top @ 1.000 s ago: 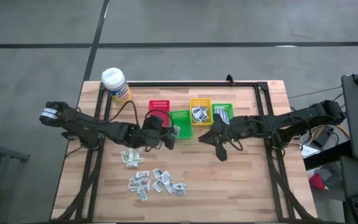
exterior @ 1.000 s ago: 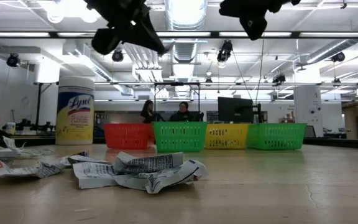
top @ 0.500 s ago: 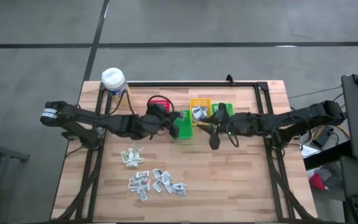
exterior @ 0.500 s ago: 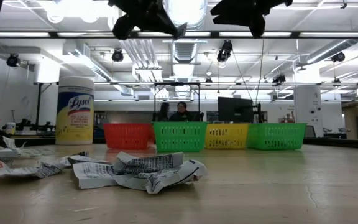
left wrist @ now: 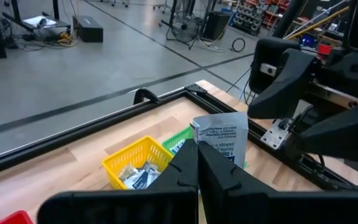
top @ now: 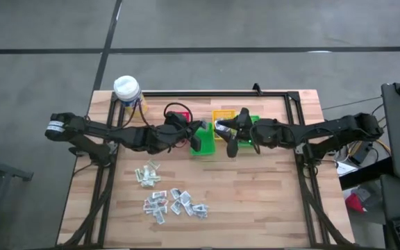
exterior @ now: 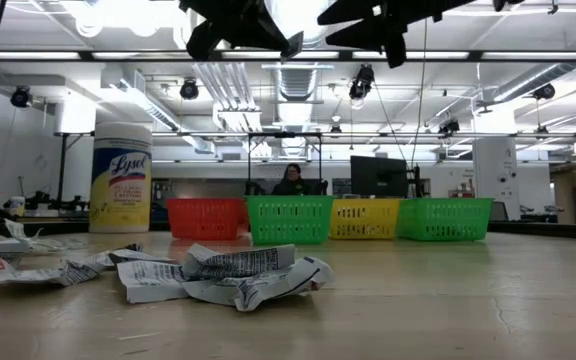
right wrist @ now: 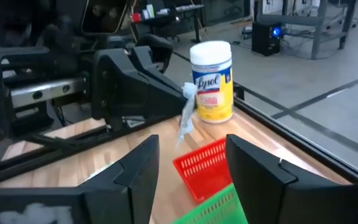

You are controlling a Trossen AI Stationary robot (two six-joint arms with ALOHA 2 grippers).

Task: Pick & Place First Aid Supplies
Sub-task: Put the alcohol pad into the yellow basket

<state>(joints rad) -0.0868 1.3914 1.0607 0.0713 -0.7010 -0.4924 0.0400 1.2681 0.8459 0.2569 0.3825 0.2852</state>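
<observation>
Nearest to the low camera, on the wooden table (top: 255, 201), lies the heap of first aid supplies (exterior: 218, 275): crumpled white packets with dark print, too small to read there. From above the same heap (top: 169, 201) sits near the front-left part of the table, well apart from the bins.

Behind the heap stands a row of small bins: a red bin (exterior: 206, 218), a green bin (exterior: 289, 219), a yellow bin (exterior: 364, 218) and a second green bin (exterior: 445, 218). The yellow bin (left wrist: 135, 163) already has some packets in it. To the left stands a yellow wipes bottle (exterior: 120, 178) with a white cap; its label reads "Lysol".

Above the bins, the left gripper (top: 198, 133) is clamped on one white packet (left wrist: 221, 138), with its fingers pressed together. The packet hangs over the green bin area; part of its print seems to begin with "1 S", the rest I cannot read. The right gripper (top: 231, 135) hovers over the yellow bin with its fingers spread wide and nothing between them.

I judge the step to be sorting: the right arm appears to be reaching for the left gripper's packet, and the left arm is carrying its packet. The next move calls for the right gripper to close on the packet and the left then to let go.
</observation>
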